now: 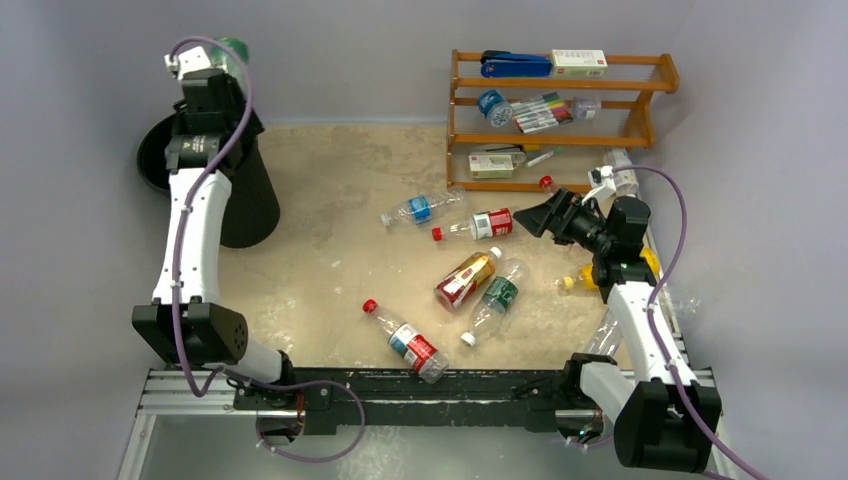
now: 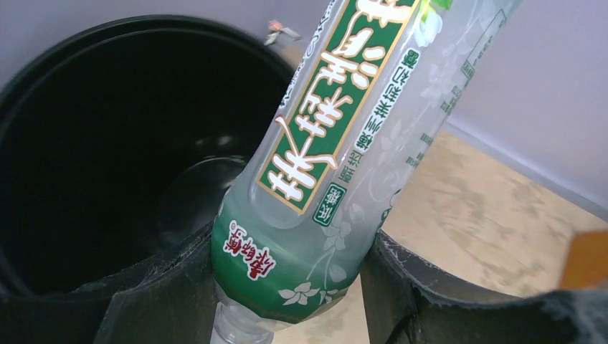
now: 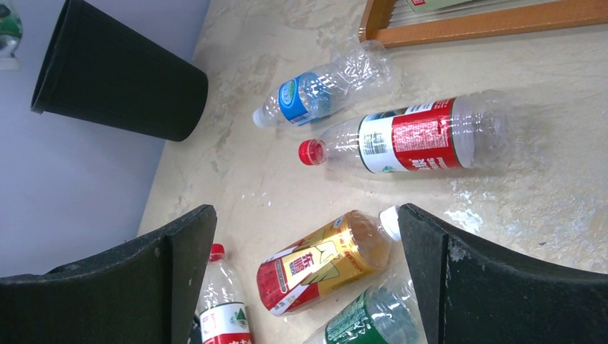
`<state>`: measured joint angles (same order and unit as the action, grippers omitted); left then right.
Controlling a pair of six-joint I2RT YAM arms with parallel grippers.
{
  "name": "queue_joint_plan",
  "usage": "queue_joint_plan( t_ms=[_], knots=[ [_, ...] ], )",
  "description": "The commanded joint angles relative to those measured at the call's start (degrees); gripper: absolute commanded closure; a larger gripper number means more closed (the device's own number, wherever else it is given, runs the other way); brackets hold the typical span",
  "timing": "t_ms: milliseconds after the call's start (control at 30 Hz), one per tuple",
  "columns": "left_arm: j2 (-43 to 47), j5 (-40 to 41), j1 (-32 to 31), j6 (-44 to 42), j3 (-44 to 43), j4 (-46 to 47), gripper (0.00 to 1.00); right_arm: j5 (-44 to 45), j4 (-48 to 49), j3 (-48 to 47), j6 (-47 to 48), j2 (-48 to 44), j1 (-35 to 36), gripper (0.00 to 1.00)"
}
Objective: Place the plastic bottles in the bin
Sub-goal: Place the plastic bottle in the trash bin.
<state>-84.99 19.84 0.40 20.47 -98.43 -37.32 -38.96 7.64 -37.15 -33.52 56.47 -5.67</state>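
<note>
Left pincer [image 2: 287, 294]: I grip a green-labelled clear plastic bottle [image 2: 337, 143] at the mouth of the round black plastic bin [image 2: 64, 86]. Right pincer [image 3: 307, 215]: wide, empty. Several bottles [image 1: 465, 278] lie unbinned on the table [image 1: 330, 200].

Place: a robot test lab, by the look of it.
Walls: plain grey screens [image 1: 400, 60] on the far, left and right sides.
Bench: sandy table [image 1: 340, 250], metal rail [image 1: 170, 400] along its near edge.
Machines: left arm [image 1: 190, 230] and right arm [image 1: 635, 320], each trailing a purple cable [image 1: 245, 110].
Props: wooden rack [image 1: 456, 110] far right, black bin [image 1: 255, 205] far left, bottles [image 1: 492, 224] strewn between.
</note>
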Motion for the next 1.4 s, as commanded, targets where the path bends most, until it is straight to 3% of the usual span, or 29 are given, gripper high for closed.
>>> queue_joint_plan(
  t_ms=[0, 267, 333, 467, 767, 867, 1033, 1133, 1367],
  knots=[
    [-0.9, -0.03, 6.47, 0.98, -2.49, -1.69, 0.5, -2.27, 2.67, -0.56, -0.17, -1.16, 0.0, 0.0],
    [-2.4, 2.32, 10.27, 0.3, -0.49, 0.21, 0.49, -3.29, 4.1, -0.31, -0.58, -0.3, 0.04, 0.0],
    [-2.77, 3.28, 10.51, 0.63, -0.41, -0.18, 0.46, -3.49, 4.6, 0.02, -0.58, -0.22, 0.05, 0.0],
    [-2.45, 7.25, 10.9, 1.81, 0.62, -0.98, 0.25, -4.01, 4.69, -0.16, -0.43, 0.79, 0.05, 0.0],
    [-2.52, 12.13, 13.09, 4.69, -1.49, -5.02, 0.13, -3.85, 5.27, 0.81, -0.67, 0.74, 0.0, 0.0],
    [-1.46, 9.92, 13.09, 5.24, -2.78, -6.12, 0.12, -3.85, 5.2, 0.81, -0.72, 0.92, 0.04, 0.0],
    [1.11, -2.09, 12.86, 5.54, -4.84, -7.75, 0.12, -3.27, 4.53, 0.12, -0.33, 1.07, 0.0, 0.0],
    [2.71, -5.2, 9.99, 5.23, -5.35, -8.86, 0.12, -3.0, 4.42, -0.24, -0.33, 1.27, 0.02, 0.0],
    [5.47, -5.79, -4.59, 4.71, -3.69, -10.72, 0.12, -1.69, 2.6, -0.69, 0.63, 0.61, 0.02, 0.0]
  ],
)
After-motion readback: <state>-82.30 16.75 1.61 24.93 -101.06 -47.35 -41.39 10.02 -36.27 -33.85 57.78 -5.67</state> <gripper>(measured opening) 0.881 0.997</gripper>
